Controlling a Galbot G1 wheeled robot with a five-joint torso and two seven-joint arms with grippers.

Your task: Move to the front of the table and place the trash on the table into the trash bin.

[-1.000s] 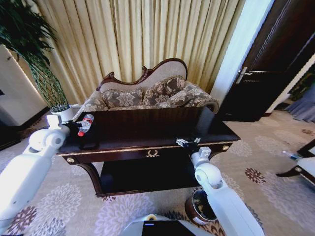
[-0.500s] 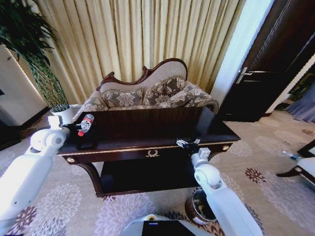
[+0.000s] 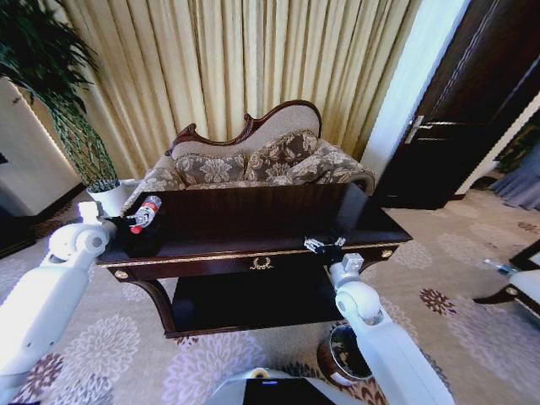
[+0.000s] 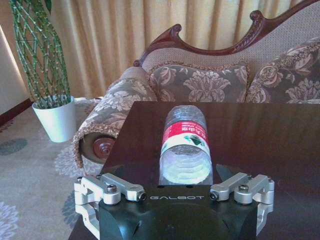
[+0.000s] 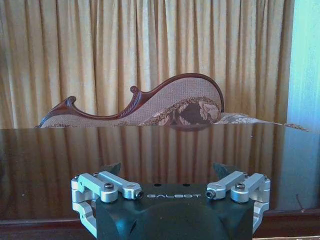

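Note:
The trash I see is a clear plastic bottle with a red label and red cap, lying at the left end of the dark glossy table. My left gripper is open at the bottle, which lies forward between the fingers on the tabletop. My right gripper hovers at the table's front edge on the right. In its wrist view the right gripper stands open over the tabletop with nothing between its fingers. The trash bin stands on the carpet below the right arm, partly hidden by it.
A patterned sofa stands right behind the table, with curtains behind it. A potted plant in a white pot is at the left, also seen as a white pot from the left wrist. A dark door is at the right.
The left gripper has shifted slightly. The right gripper has barely moved.

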